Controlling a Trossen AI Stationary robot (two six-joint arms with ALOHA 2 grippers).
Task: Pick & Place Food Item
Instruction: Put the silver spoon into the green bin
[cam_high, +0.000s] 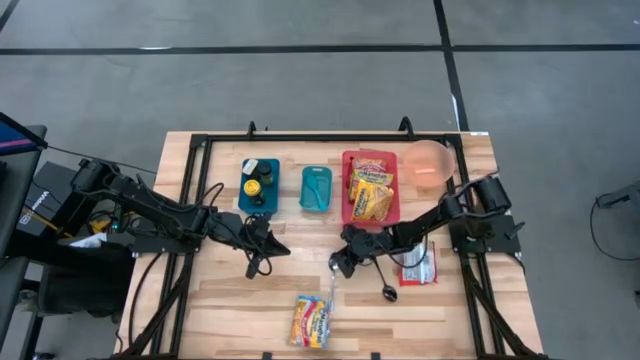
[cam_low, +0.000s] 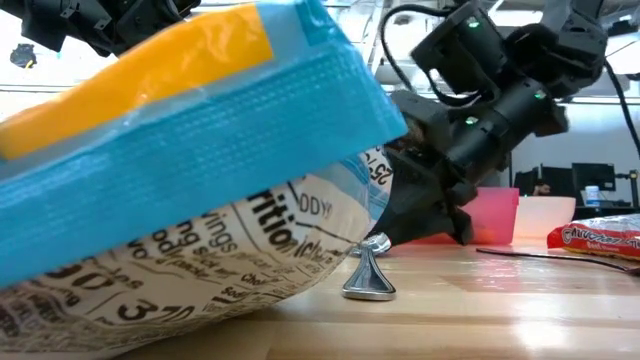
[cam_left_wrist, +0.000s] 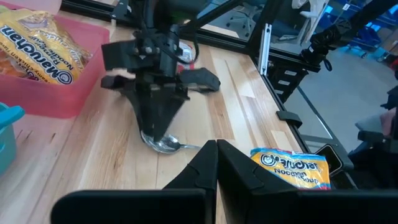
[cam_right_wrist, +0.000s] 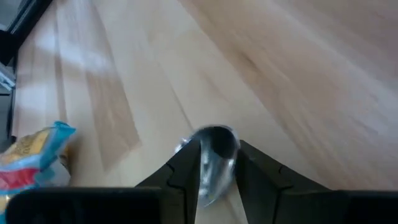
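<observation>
My right gripper (cam_right_wrist: 217, 163) has its jaws part open around a spoon (cam_right_wrist: 213, 158) down at the table (cam_high: 220, 300) — left gripper (cam_high: 280, 249) waits, jaws closed — so the snack bag (cam_high: 313, 320) lies unpicked, near the front edge.

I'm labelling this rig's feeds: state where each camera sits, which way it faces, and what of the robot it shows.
High view: overhead, looking straight down on the table; both arms show.
Low view: at tabletop height, looking across; a noodle packet fills it, the right gripper behind.
Left wrist view: past the shut left gripper toward the right arm.
Right wrist view: down at the wood; the right gripper's fingers straddle a metal spoon.
Shared: that spoon shows in all four views.
</observation>
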